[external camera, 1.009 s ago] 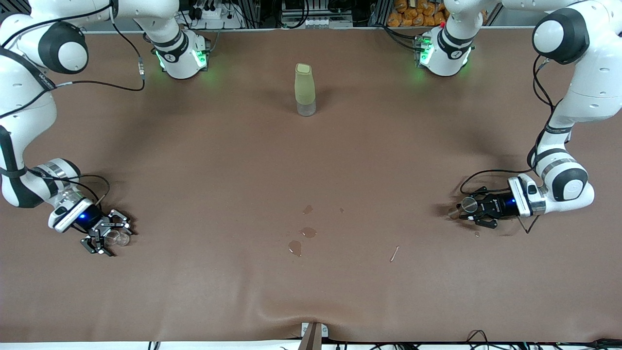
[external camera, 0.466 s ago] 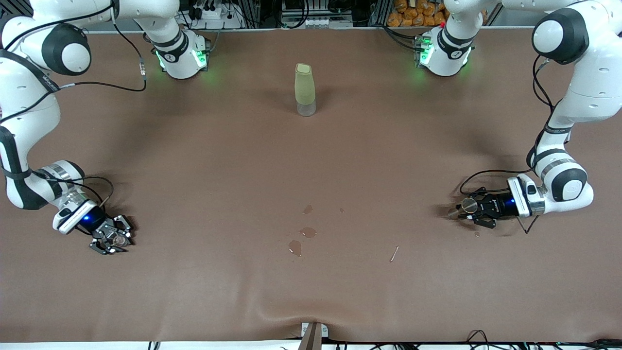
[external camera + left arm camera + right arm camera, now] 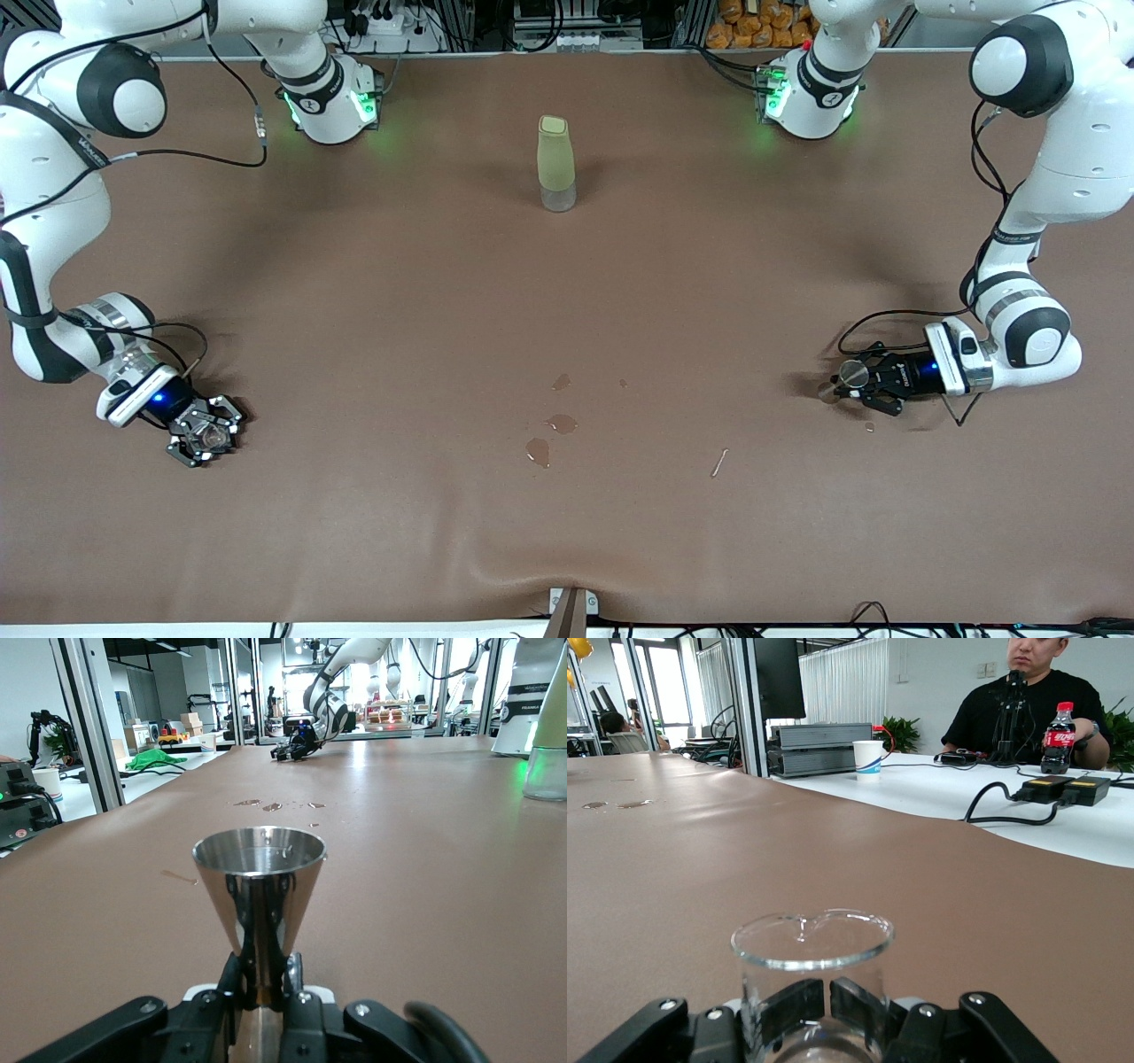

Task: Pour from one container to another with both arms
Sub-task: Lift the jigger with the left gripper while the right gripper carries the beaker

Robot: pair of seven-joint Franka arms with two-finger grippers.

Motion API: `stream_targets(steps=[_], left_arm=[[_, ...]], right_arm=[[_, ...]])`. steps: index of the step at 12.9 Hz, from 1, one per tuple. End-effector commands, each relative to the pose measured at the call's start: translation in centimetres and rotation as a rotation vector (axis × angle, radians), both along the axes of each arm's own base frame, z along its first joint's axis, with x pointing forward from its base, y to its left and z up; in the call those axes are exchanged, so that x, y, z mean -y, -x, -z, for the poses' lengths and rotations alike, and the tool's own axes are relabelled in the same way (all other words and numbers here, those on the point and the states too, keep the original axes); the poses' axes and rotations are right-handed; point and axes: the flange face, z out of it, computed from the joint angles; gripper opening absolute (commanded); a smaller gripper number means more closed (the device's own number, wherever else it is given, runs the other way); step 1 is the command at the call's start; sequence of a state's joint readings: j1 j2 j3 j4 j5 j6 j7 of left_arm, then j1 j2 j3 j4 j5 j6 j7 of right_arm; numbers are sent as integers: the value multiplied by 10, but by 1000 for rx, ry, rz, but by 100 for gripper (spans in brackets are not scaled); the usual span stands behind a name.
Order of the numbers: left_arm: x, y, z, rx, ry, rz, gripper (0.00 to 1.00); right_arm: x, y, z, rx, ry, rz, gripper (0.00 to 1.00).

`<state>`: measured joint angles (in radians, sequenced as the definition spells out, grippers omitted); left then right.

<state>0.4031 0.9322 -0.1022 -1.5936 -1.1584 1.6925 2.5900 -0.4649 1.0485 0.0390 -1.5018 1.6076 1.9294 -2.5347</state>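
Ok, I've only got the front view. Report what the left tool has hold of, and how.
Observer: The left tool is shut on the small silvery metal hourglass-shaped jigger, pinching its narrow waist. The jigger stands upright with its rim level.
Operator: Now give me the right tool.
Observer: The right tool is shut on the tiny clear glass cup, gripping low on the wall, well below the rim. The cup is upright too.
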Motion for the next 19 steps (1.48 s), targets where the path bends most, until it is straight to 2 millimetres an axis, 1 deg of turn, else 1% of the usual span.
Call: stream_targets(steps=[1, 2, 3, 5, 7, 8, 9, 10, 11, 12, 13, 14, 15, 16, 17, 18, 19], left_arm=[[28, -13, -13, -25, -10, 30, 0], [52, -20, -19, -31, -6, 56, 0], [78, -32, -31, -21, -8, 87, 0], [125, -46, -45, -34, -16, 129, 0], [177, -55, -54, -34, 13, 98, 0], [213, -57, -57, -29, 25, 93, 0], [243, -58, -58, -28, 40, 63, 0], [271, -60, -60, -28, 54, 14, 0], [308, -56, -61, -35, 70, -11, 0], [342, -50, -61, -44, 79, -43, 0], [372, -47, -64, -47, 78, -89, 0], [403, -50, -74, -24, 77, -111, 0], [428, -47, -81, -12, 67, -127, 0], [437, -45, -82, -15, 59, -164, 0], [451, -46, -88, 1, 60, -167, 0], [465, -44, -85, 4, 53, -184, 0], [480, -41, -84, -10, 65, -225, 0]], right_arm=[[-20, -15, -3, 29, -1, -25, 0], [-31, -19, -3, 33, -9, -43, 0], [-43, -24, -8, 41, -22, -65, 0], [-61, -38, -21, 74, -35, -95, 0], [-76, -44, -27, 94, -56, -114, 0], [-82, -46, -29, 102, -61, -122, 0], [-88, -49, -34, 106, -71, -131, 0], [-101, -55, -44, 116, -70, -151, 0], [-116, -61, -53, 120, -72, -170, 0], [-125, -66, -58, 97, -90, -175, 0], [-130, -73, -67, 76, -108, -179, 0], [-135, -82, -77, 81, -109, -183, 0], [-146, -92, -88, 102, -101, -199, 0], [-158, -100, -96, 114, -86, -204, 0], [-170, -105, -101, 95, -90, -200, 0], [-185, -110, -106, 70, -106, -200, 0], [-207, -118, -118, 66, -117, -214, 0]])
